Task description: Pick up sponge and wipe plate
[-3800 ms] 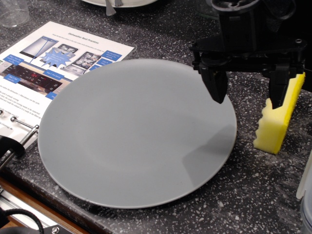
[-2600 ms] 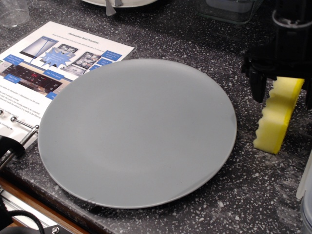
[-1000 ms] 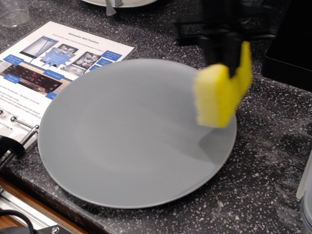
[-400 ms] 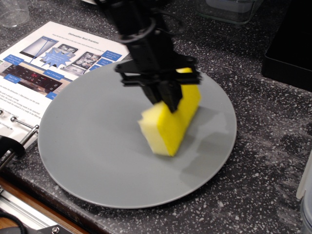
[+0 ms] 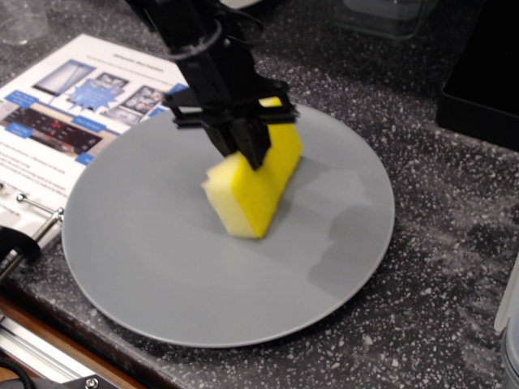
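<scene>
The black gripper points down from the upper left, fingers clamped.

Bright yellow sponge, plain matte grey plate, black end effector, white-speckled black counter.

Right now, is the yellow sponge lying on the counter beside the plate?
No, the sponge is clamped in the end effector and sits over the middle of the grey plate.
</scene>
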### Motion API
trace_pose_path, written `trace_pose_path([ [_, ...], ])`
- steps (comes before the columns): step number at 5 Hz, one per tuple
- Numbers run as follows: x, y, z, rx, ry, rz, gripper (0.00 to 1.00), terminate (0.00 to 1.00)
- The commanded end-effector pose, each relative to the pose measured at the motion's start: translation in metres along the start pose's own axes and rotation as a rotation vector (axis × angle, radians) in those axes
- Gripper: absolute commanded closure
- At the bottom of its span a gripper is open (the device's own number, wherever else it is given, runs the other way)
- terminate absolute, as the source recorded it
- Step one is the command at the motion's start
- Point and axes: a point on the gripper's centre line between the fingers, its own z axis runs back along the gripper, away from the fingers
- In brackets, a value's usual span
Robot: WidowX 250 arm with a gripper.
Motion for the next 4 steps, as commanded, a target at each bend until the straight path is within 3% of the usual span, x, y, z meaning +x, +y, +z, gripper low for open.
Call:
trace_pose_path([
  [1, 0.021, 0.036, 0.008, 0.065, 0.017, 0.033, 1.00, 0.00],
  [2, 0.033, 0.069, 0.011, 0.169, 0.028, 0.070, 1.00, 0.00],
  [4, 0.054, 0.106, 0.048, 0.273, 0.020, 0.116, 1.00, 0.00],
])
